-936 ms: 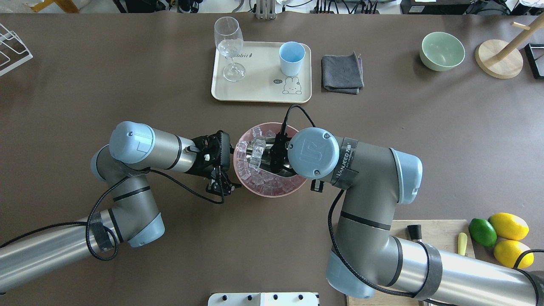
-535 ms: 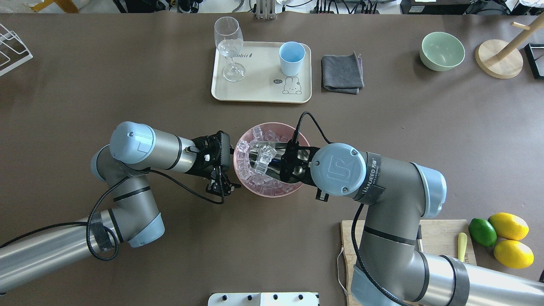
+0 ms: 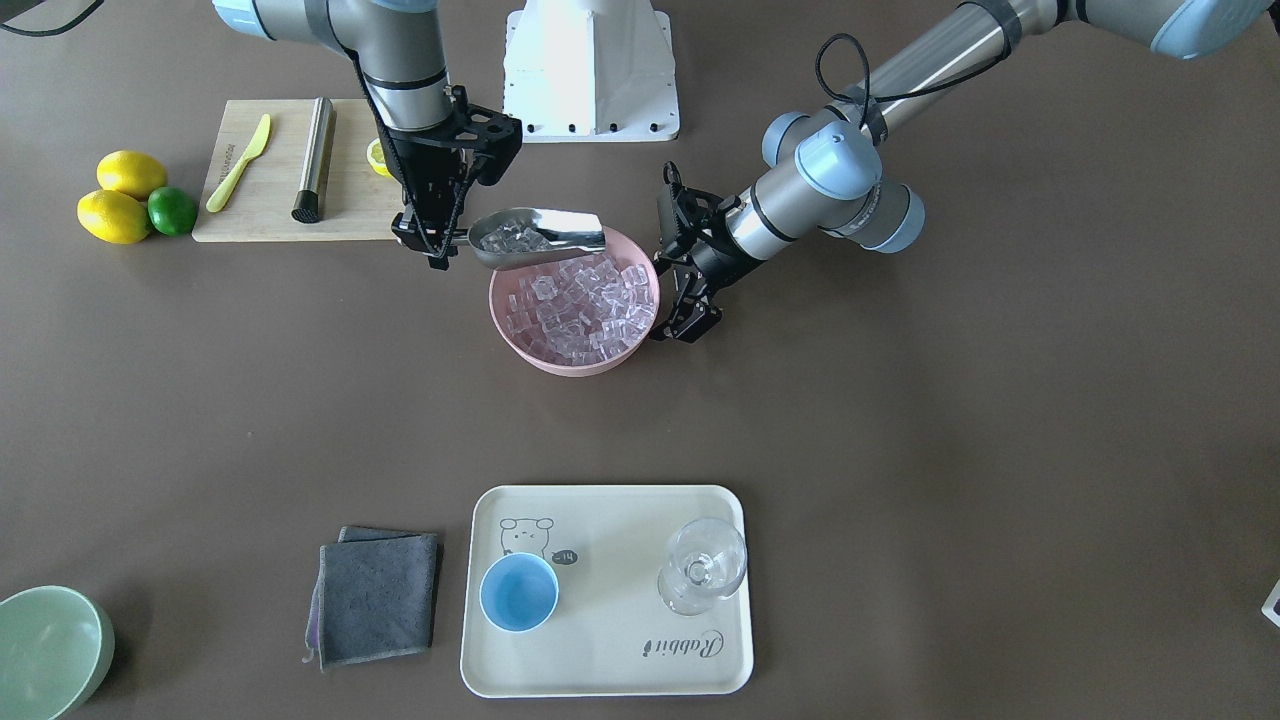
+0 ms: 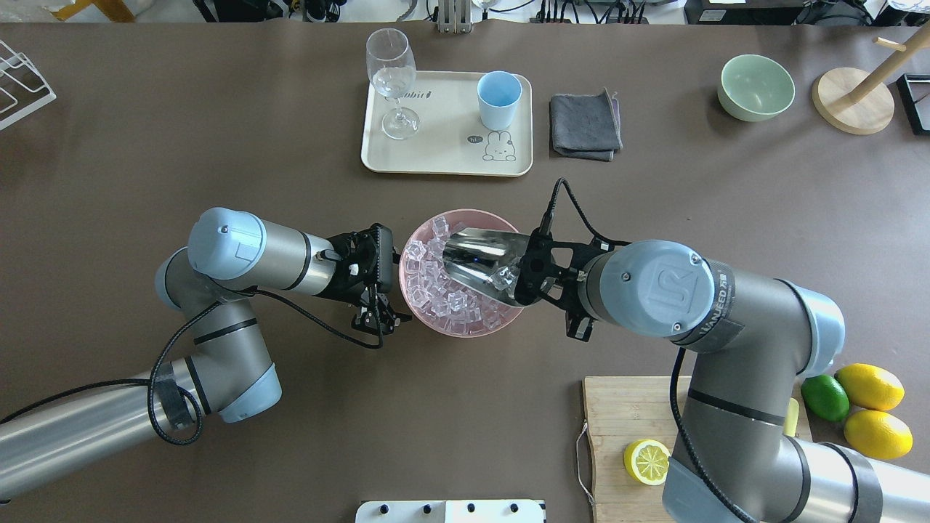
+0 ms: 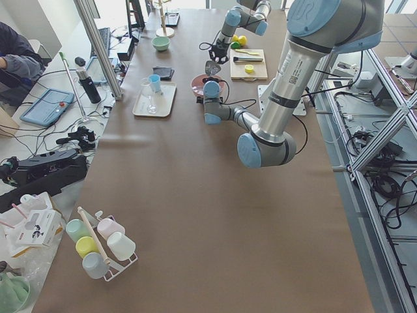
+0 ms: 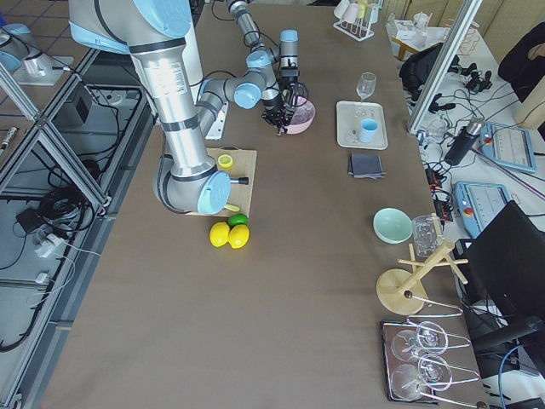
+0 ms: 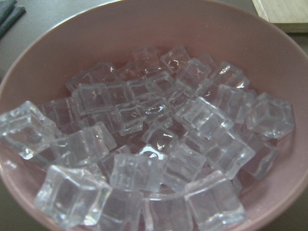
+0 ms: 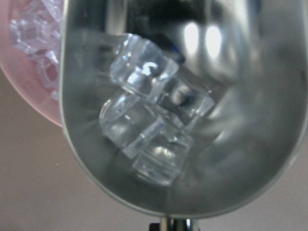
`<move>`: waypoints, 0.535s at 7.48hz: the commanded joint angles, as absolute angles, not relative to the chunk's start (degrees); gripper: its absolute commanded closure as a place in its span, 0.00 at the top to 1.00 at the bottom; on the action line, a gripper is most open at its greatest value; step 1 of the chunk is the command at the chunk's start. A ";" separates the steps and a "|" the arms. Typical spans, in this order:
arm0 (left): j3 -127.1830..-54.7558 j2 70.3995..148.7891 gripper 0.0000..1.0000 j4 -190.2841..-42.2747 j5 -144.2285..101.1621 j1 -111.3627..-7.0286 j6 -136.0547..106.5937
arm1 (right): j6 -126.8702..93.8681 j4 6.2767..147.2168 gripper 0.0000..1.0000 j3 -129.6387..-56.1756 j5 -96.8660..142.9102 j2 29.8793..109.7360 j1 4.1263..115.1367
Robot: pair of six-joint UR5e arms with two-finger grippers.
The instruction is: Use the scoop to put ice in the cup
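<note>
The silver scoop [image 4: 479, 256] hangs level over the pink bowl [image 4: 465, 333], with several ice cubes [image 8: 149, 125] lying in its trough. My right gripper [image 4: 539, 280] is shut on the scoop's handle at the bowl's right side; it also shows in the front view [image 3: 436, 240]. More ice [image 3: 580, 305] fills the bowl, seen close in the left wrist view [image 7: 159, 144]. My left gripper [image 4: 378, 318] sits low against the bowl's left rim; it is wide open and does not grip it. The light-blue cup [image 4: 499, 98] stands empty on the cream tray [image 4: 443, 160], far from the scoop.
A stemmed glass [image 4: 392, 80] shares the tray. A grey cloth [image 4: 585, 125] lies to its right, a green bowl [image 4: 755, 87] and a wooden stand [image 4: 851, 102] farther right. A cutting board [image 4: 617, 421] with a lemon half, and lemons [image 4: 872, 407], lie near the right arm.
The right arm has drawn back to the right and lifted the scoop out of the ice pile with several cubes in it. The left arm has not moved.
</note>
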State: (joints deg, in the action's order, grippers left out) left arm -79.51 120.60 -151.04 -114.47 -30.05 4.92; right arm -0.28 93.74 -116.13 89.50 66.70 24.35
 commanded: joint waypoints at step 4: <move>-95.22 111.74 0.98 -138.39 -114.43 -33.74 4.92 | -2.67 93.34 0.00 -108.83 115.78 67.76 46.90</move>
State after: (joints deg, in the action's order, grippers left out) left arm -87.01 116.13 -146.28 -114.46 -31.87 4.88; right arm 2.43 93.28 -112.33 105.93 68.01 40.54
